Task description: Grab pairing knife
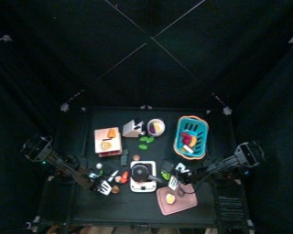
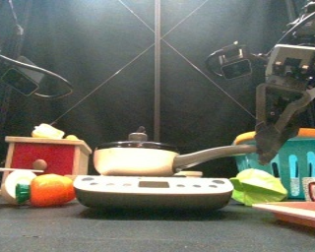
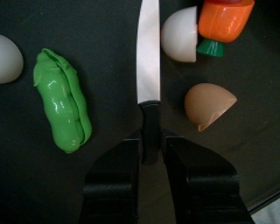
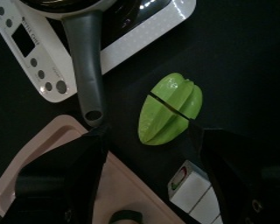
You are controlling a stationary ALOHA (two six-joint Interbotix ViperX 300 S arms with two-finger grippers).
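Black curtains surround a small black tabletop [image 1: 113, 212]. At its centre a pan [image 2: 145, 157] sits on a hotplate [image 2: 154, 193], with a blue basket [image 1: 192, 135] at two o'clock. At eight o'clock the left gripper [image 3: 153, 150] has its fingers clenched on the paring knife [image 3: 147, 79] handle, beside a green pea pod [image 3: 60, 99]. The right gripper [image 4: 154, 153] hangs released near a green fruit [image 4: 171, 107].

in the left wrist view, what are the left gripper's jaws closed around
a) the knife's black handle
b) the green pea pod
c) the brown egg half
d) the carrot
a: the left gripper has its jaws on either side of the black handle of the knife, whose blade points away from it, while the pea pod lies untouched to one side.
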